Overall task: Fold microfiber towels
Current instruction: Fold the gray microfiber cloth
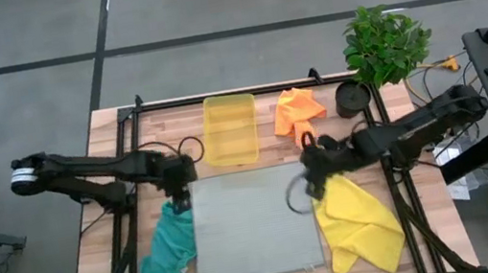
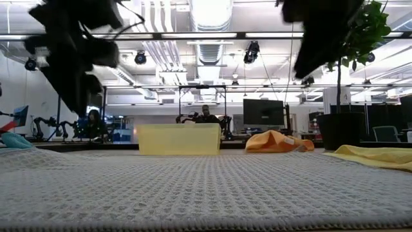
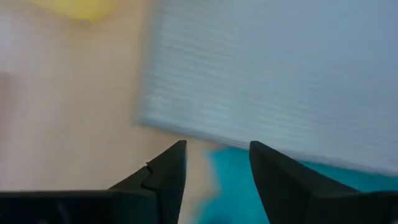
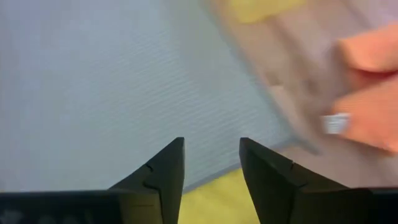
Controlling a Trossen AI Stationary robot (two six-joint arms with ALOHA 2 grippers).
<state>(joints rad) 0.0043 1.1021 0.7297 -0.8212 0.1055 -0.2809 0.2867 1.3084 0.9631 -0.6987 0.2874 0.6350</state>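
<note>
Grey and finely ribbed, the light grey square microfiber towel (image 1: 252, 224) lies flat and spread on the wooden surface (image 1: 110, 147), and everything else can be placed from it. Just off its far left corner hangs the left tool (image 1: 179, 200); its wrist view shows the two dark fingers parted with nothing between them, the grey edge and a patch of teal beneath. Just off the far right corner hangs the right tool (image 1: 312, 181), likewise parted and empty, over the seam where grey meets yellow.

The crumpled teal microfiber towel (image 1: 171, 247) sits touching the grey towel's left edge, and the larger bright yellow microfiber towel (image 1: 362, 223) lies rumpled against its right edge. Beyond the grey towel's far edge rests the translucent yellow plastic tray (image 1: 230, 129), and to the right of that, the bunched orange microfiber towel (image 1: 297, 111). A potted green plant (image 1: 383, 42) stands farther off, past the orange one.

By the look of it, the grey towel is laid out and unfolded, so the step in hand is the start of its first fold. The next move likely calls for both tools to move to the two near corners, pinch them cleanly without catching the teal or yellow cloth, and carry that edge evenly toward the far edge.
</note>
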